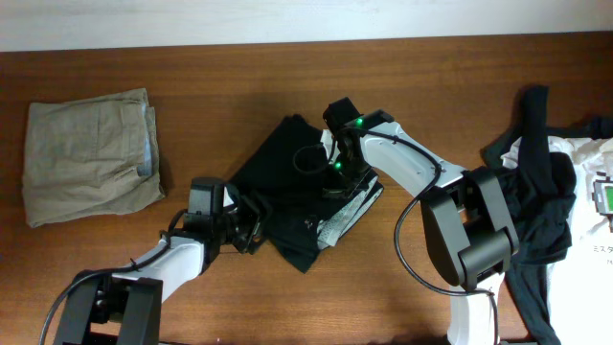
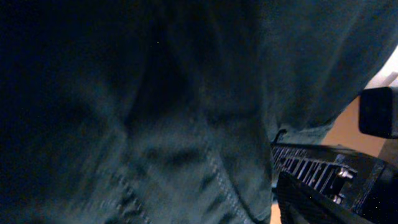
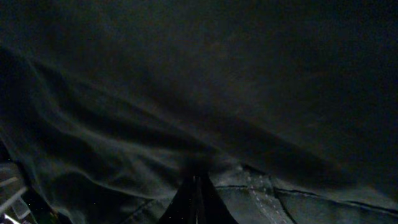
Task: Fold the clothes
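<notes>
The black shorts [image 1: 287,177] lie bunched in the middle of the table, with grey lining showing at their right edge. My right gripper [image 1: 340,177] is down on their upper right part. In the right wrist view its fingers [image 3: 198,198] are pressed together on a fold of the black cloth [image 3: 186,93]. My left gripper [image 1: 251,228] is at the shorts' lower left edge. In the left wrist view the black cloth [image 2: 155,112] fills the frame and hides one finger. The other finger [image 2: 323,202] stands well off to the right, so the jaws look spread.
A folded khaki garment [image 1: 91,158] lies at the far left. A pile of black and white clothes [image 1: 551,163] lies at the right edge, next to the right arm's base [image 1: 469,240]. Bare wooden table [image 1: 383,287] shows in front.
</notes>
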You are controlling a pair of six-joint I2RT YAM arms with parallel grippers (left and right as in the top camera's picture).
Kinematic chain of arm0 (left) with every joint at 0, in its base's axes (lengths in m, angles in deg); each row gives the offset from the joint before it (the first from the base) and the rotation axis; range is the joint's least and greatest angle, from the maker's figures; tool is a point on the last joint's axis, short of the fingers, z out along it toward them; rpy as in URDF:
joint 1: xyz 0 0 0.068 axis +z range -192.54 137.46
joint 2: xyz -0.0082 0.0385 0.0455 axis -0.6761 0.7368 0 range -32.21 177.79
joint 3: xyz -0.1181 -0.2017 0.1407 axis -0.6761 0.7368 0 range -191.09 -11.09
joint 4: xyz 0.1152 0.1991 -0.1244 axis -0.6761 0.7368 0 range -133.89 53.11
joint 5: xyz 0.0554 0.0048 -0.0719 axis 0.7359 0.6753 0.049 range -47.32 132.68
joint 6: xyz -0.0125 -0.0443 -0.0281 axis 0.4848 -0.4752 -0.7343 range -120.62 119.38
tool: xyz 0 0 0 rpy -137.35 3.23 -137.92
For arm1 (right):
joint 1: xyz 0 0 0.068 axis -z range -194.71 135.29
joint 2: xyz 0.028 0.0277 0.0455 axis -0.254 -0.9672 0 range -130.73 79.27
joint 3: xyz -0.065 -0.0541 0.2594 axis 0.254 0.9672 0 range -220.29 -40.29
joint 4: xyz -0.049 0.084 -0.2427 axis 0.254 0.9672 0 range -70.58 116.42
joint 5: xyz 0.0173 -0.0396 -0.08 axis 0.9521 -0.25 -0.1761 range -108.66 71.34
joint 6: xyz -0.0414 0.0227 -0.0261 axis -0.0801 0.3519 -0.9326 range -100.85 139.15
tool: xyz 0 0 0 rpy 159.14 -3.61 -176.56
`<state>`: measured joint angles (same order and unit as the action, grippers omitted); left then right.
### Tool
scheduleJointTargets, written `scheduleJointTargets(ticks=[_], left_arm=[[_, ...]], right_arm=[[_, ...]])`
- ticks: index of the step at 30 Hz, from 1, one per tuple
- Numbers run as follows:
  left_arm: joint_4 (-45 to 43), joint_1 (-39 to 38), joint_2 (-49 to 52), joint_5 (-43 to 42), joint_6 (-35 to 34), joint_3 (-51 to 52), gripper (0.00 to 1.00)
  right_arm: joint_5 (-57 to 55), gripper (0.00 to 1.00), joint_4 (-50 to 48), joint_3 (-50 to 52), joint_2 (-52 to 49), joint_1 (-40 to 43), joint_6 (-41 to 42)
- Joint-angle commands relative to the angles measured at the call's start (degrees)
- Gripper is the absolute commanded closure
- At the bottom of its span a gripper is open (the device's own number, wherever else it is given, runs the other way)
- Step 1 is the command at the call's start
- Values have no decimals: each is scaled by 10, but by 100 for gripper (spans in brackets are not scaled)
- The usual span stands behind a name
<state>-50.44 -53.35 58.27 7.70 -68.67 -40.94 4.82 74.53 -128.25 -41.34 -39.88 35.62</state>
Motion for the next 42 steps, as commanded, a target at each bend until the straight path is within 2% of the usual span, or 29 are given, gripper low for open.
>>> scheduleJointTargets(ticks=[1, 2, 3, 5, 6, 8, 10, 12, 16, 19, 22, 26, 29, 30, 31, 32, 36, 37, 39, 42], left_arm=[[-2, 16, 25, 110, 72, 13, 46], [-12, 19, 25, 108, 79, 13, 64], [-21, 19, 25, 108, 94, 13, 78], [-67, 24, 25, 108, 164, 7, 94], [-58, 27, 22, 101, 215, -10, 99], [14, 28, 12, 97, 287, -54, 99], [158, 32, -11, 100, 408, -165, 99], [234, 62, -20, 81, 446, -273, 100], [256, 184, -20, 67, 439, -421, 99], [215, 298, -18, 70, 387, -438, 100], [212, 391, -2, 95, 376, -438, 99], [273, 454, 43, 145, 380, -437, 100], [316, 471, 66, 181, 395, -437, 100], [322, 473, 69, 191, 410, -437, 98], [338, 476, 69, 200, 427, -437, 71], [360, 481, 69, 198, 434, -437, 29], [445, 505, 52, 191, 475, -447, 5], [474, 513, 36, 162, 510, -459, 1], [529, 516, -13, 146, 561, -490, 1], [536, 513, -69, 143, 593, -503, 3]], right_arm=[[3, 96, 2, -3, 2, 1, -1], [3, 96, 2, -3, 2, 1, -1], [3, 96, 3, -3, 2, 1, -1], [3, 96, 9, -4, 9, 3, -1], [3, 96, 14, -4, 20, 7, -2], [1, 96, 26, -5, 50, 15, -14], [1, 95, 48, -5, 110, 29, -25], [1, 95, 63, -8, 160, 41, -26], [0, 94, 71, -9, 249, 53, -27], [-1, 95, 76, -9, 261, 53, -27], [-1, 95, 91, -9, 260, 53, -27], [-1, 95, 111, -9, 260, 53, -27], [-1, 95, 112, -9, 260, 53, -27], [-1, 95, 112, -9, 260, 53, -27], [-1, 95, 112, -9, 260, 53, -27], [-1, 95, 112, -9, 260, 53, -27], [-1, 94, 119, -9, 260, 53, -27], [-1, 95, 120, -9, 260, 53, -27], [-2, 95, 112, -9, 260, 54, -27], [-2, 95, 109, -9, 261, 54, -27]])
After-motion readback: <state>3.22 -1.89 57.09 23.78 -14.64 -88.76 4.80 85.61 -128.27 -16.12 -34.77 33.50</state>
